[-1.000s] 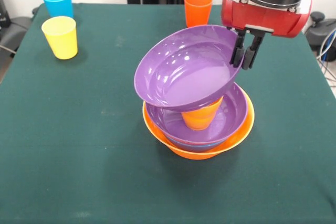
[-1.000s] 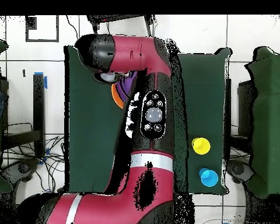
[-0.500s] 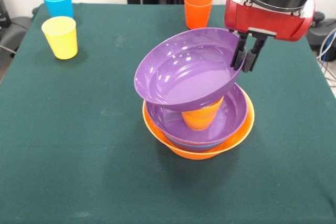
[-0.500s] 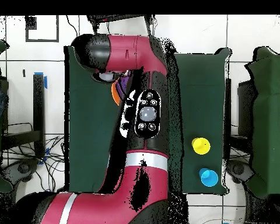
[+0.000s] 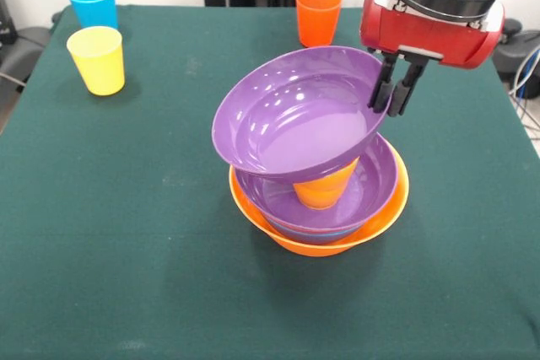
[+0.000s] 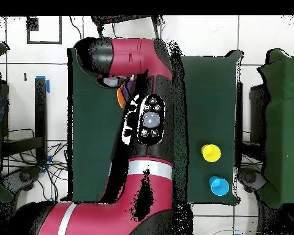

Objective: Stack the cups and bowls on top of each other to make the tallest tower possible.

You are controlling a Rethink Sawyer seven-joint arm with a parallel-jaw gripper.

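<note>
A wide purple bowl hangs tilted, its low edge toward the front left. My gripper is shut on its right rim, one finger inside and one outside. The bowl's underside sits on or just over an orange cup. That cup stands upright in a second purple bowl, which is nested in the large orange bowl; a thin blue rim shows between them. In the overhead view my arm covers the tower, leaving only slivers of the orange bowl and the purple bowl.
A yellow cup and a light blue cup stand at the far left corner of the green table. A red-orange cup stands at the far edge behind the tower. The overhead view shows the yellow cup and light blue cup.
The gripper has come down slightly with the purple bowl's rim. The bowl has shifted a little to the left and sits less steeply tilted. The cups have not moved.
</note>
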